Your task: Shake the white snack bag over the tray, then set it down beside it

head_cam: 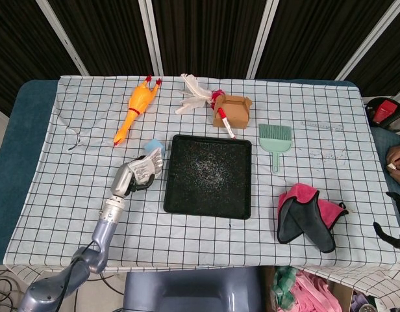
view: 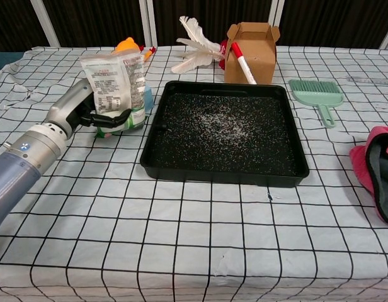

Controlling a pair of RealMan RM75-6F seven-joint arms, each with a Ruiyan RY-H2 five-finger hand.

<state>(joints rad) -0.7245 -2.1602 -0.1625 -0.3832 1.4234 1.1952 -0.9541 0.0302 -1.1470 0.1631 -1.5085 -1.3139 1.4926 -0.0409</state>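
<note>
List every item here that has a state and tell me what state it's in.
Snack bag: upright, held left of the tray.
Left hand: gripping the bag.
Tray: strewn with white crumbs.
Box: top flaps open, marker leaning on it.
Cloth: crumpled.
Chicken: lying down.

Left arm (view: 21,165): smooth grey-blue casing, rounded tubular links, widening toward the base. Forearm tapering into a bright silver cylindrical wrist (view: 44,134), ringed with narrow seams, small blue marking on its upper face. Left hand (view: 92,114): silver-grey metallic back, dark black fingers (view: 116,117) of slender segmented build. Same arm in head view (head_cam: 89,244): grey-blue lower links, pale silver forearm section, dark joint band at the elbow.
</note>
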